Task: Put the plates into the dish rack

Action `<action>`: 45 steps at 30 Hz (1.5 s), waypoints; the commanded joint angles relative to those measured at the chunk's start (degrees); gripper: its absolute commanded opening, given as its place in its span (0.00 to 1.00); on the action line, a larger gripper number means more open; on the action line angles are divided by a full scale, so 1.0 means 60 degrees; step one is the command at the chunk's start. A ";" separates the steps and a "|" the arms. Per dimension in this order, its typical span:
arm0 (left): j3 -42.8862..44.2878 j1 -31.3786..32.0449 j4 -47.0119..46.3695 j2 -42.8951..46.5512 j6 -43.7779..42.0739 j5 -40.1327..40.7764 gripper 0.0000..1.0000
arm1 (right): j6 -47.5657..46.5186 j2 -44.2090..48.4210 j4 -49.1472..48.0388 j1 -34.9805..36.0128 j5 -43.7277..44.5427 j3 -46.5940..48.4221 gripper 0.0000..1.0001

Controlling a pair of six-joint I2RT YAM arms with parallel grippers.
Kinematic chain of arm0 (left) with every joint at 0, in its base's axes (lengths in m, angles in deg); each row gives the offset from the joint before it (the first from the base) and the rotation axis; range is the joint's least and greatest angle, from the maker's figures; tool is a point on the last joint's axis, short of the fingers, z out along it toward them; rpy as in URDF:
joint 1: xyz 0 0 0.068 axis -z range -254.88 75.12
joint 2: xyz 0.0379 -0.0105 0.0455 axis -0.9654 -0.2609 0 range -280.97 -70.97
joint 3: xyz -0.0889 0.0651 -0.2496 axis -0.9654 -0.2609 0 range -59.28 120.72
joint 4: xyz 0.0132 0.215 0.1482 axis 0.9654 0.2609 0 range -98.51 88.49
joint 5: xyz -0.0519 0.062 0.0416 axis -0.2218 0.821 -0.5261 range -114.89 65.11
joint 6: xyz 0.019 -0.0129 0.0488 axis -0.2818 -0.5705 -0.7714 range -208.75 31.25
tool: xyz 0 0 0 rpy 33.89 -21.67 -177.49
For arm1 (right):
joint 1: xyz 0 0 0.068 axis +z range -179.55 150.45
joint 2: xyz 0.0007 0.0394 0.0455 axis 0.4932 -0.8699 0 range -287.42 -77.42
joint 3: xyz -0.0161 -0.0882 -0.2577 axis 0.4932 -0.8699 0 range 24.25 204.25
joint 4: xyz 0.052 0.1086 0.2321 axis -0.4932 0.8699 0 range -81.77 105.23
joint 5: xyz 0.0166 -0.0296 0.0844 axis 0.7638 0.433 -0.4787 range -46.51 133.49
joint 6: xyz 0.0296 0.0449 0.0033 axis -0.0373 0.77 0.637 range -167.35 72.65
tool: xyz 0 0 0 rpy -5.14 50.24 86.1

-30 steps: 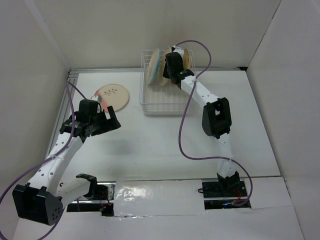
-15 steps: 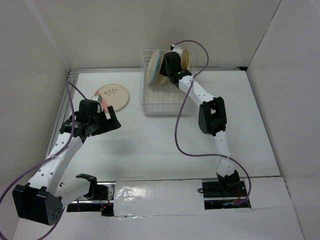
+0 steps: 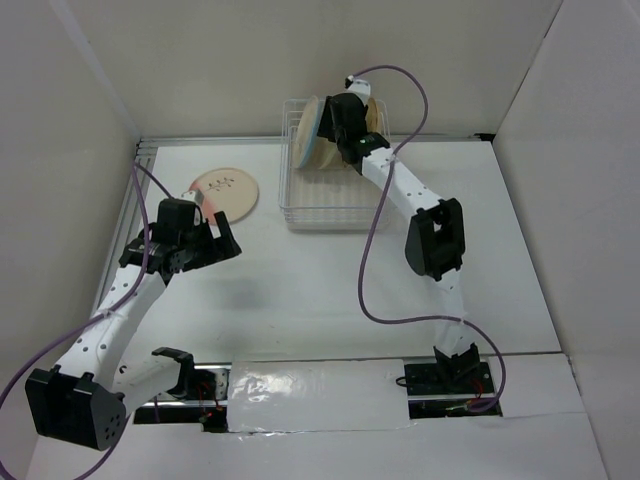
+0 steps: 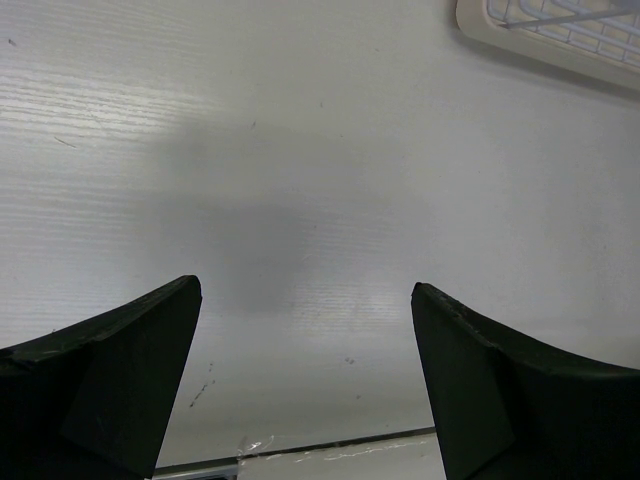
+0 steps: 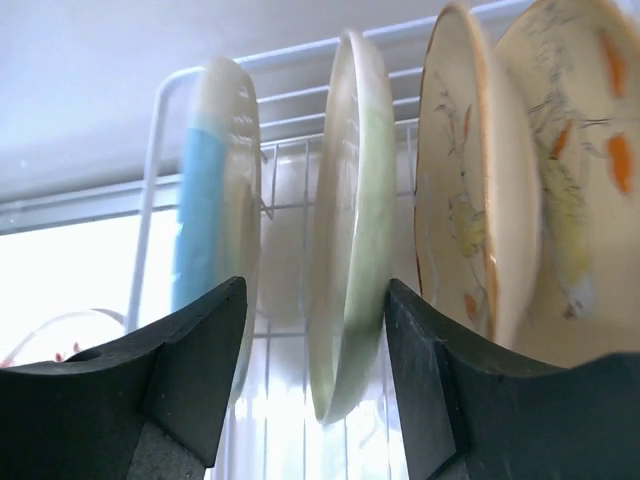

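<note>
Since half a second ago the right arm has swung its elbow out to the right and raised its wrist over the far end of the rack; the left arm and the pink plate have not shifted.

On the table (image 3: 300, 290), the dish rack (image 3: 320, 205) sits at the back. Four plates stand on edge in it: the blue plate (image 5: 215, 200), the green plate (image 5: 350, 220) and two tan-speckled plates (image 5: 460, 200), the outer one cut off by the frame. From above, the wrist hides most of them.

The pink plate (image 3: 225, 190) lies flat, well left of the rack.

The right gripper (image 5: 315, 290) is spread wide, the green plate's rim between its fingers; contact cannot be made out. The left gripper (image 4: 305, 290) hangs released over bare table, holding nothing.
</note>
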 commanded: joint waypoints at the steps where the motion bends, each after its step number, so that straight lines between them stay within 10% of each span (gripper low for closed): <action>1: -0.0043 -0.0091 -0.0254 -0.0098 -0.0178 0.0147 0.99 | -0.0325 0.1697 -0.0083 0.0468 0.0825 -0.0317 0.65; 11: -0.0131 -0.0267 -0.0078 -0.0391 -0.0002 0.0571 0.99 | -0.0415 0.4683 0.0562 0.1274 0.1910 -0.2571 0.74; 27: 0.1053 -0.2053 -0.0093 -0.2381 0.1462 0.0176 0.95 | 0.2162 1.1759 -0.0332 0.0981 -0.0390 -1.0408 0.85; 45: 0.4525 -0.2361 -0.0240 -0.7288 0.2576 0.0953 0.87 | 0.3349 1.3712 -0.0593 0.0440 -0.2514 -1.3399 0.85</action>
